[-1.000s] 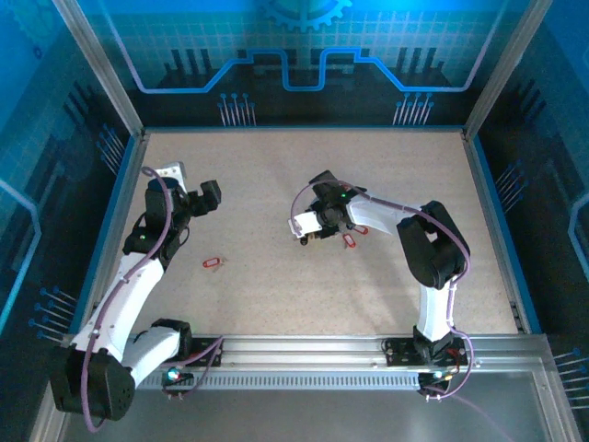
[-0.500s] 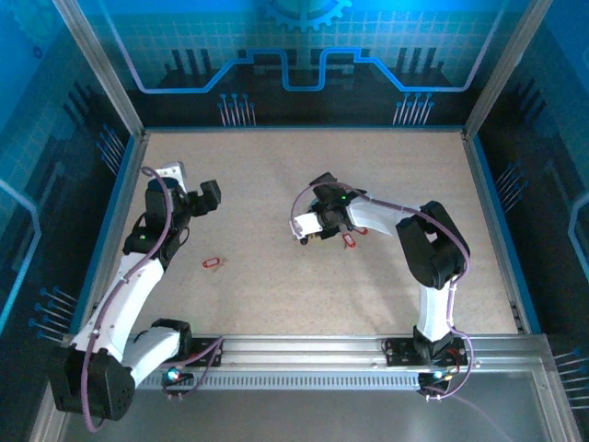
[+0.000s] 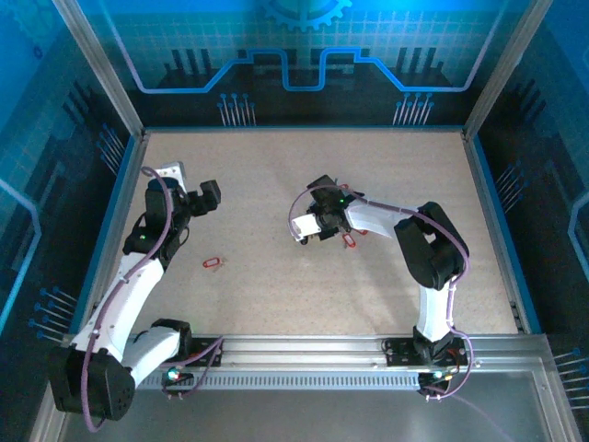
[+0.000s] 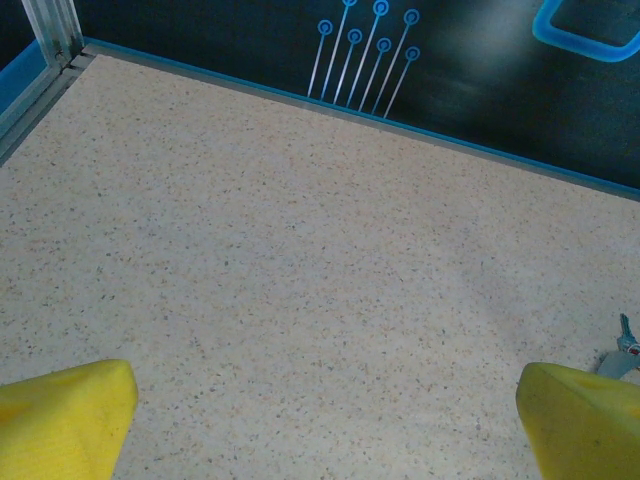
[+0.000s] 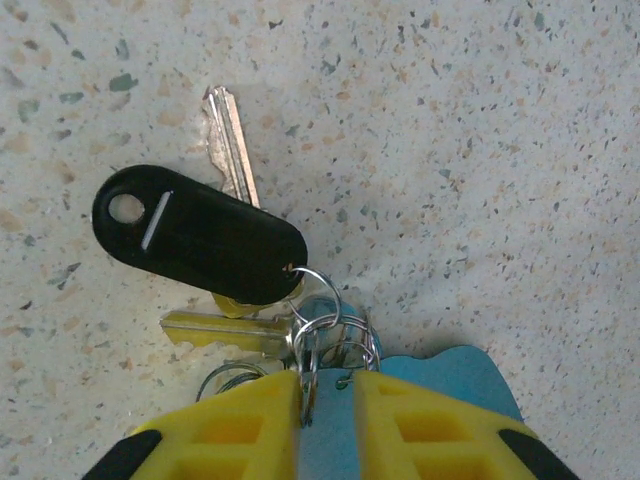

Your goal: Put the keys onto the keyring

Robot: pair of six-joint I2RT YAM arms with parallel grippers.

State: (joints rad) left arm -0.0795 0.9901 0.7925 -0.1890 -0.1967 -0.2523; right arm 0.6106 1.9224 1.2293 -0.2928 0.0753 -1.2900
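The right gripper (image 5: 328, 385) is low over the speckled beige table (image 3: 276, 304), approx mid-table. Its yellow fingers (image 5: 240, 425) are almost pressed together w/ only a slit btwn them, pinching the teal-blue band keyring (image 5: 470, 375). The band sits in the slit and a silver split ring (image 5: 308, 365) pokes out of it.

Just ahead of the tips, on the tabletop:
- a cluster of small silver rings (image 5: 340, 330)
- a black oblong plastic tag (image 5: 200, 235) w/ a white stripe, hooked to those rings
- a silver metal key (image 5: 230, 140), partly under the tag
- a brass-coloured key (image 5: 215, 333), lying crosswise

From overhead, a red-tagged key (image 3: 348, 239) lies just beside that gripper, on the side twd the right arm. Another small key w/ red oblong tag (image 3: 213, 262) lies alone nearer the left arm, well apart from the keyring.

The left gripper (image 3: 207, 196) hangs over the left part of the table, yellow fingertips (image 4: 70, 415) spread wide over bare tabletop.
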